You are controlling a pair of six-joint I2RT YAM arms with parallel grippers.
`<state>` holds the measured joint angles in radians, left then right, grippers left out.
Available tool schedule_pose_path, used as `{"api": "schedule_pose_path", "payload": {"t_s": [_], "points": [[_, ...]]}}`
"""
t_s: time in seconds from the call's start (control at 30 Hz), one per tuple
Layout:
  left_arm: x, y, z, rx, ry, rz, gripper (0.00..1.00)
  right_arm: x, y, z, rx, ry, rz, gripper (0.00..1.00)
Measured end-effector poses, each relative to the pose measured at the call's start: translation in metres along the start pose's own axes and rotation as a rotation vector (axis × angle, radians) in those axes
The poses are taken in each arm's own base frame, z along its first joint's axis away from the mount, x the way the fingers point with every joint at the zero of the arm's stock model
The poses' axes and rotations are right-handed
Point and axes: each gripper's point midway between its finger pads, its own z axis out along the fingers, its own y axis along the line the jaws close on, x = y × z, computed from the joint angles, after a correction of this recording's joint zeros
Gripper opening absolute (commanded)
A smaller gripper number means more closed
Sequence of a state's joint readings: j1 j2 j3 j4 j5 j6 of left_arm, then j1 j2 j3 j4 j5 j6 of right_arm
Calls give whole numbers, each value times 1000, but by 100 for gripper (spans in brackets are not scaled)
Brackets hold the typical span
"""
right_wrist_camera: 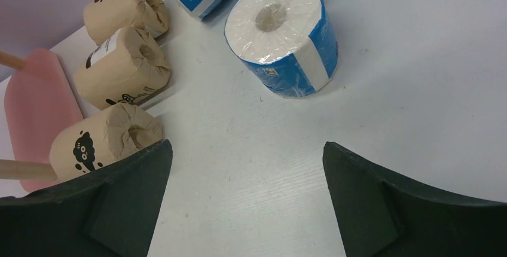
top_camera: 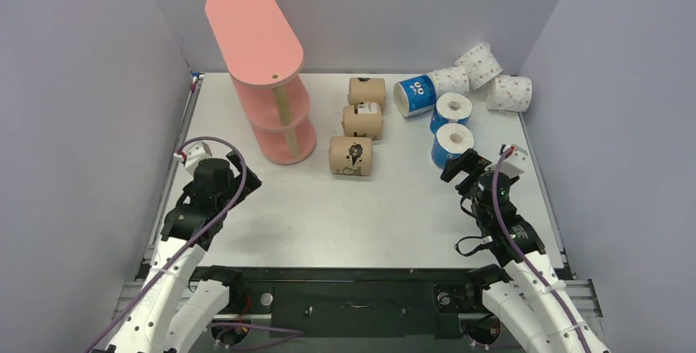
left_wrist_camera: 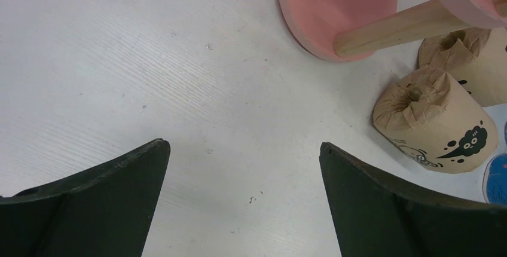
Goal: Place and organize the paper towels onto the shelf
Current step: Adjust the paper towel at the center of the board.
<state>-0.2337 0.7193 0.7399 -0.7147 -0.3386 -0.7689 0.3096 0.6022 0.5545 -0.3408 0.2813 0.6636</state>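
The salmon-pink shelf (top_camera: pixel 261 66) stands at the back left, its tiers bare as far as I see. Three brown rolls (top_camera: pixel 351 156) lie in a column right of it. Three blue rolls (top_camera: pixel 453 141) lie further right, and three white pink-dotted rolls (top_camera: pixel 509 93) sit at the back right. My left gripper (top_camera: pixel 240 174) is open and empty, near the shelf's base (left_wrist_camera: pixel 335 6); the nearest brown roll (left_wrist_camera: pixel 433 119) shows to its right. My right gripper (top_camera: pixel 461 166) is open and empty, just in front of the nearest blue roll (right_wrist_camera: pixel 284 33).
Grey walls close in the white table (top_camera: pixel 361 213) on the left, back and right. A black rail (top_camera: pixel 353 295) with the arm bases runs along the near edge. Cables loop from both wrists.
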Motion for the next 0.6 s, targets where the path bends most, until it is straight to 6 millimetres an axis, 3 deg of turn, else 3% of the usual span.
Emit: {"api": "schedule_pose_path", "payload": {"t_s": [0.3, 0.6], "points": [[9, 0, 7, -7, 47, 58, 96, 3, -2, 0, 4, 13, -18, 92], [27, -34, -17, 209, 60, 168, 96, 14, 11, -1, -53, 70, -59, 92]]}}
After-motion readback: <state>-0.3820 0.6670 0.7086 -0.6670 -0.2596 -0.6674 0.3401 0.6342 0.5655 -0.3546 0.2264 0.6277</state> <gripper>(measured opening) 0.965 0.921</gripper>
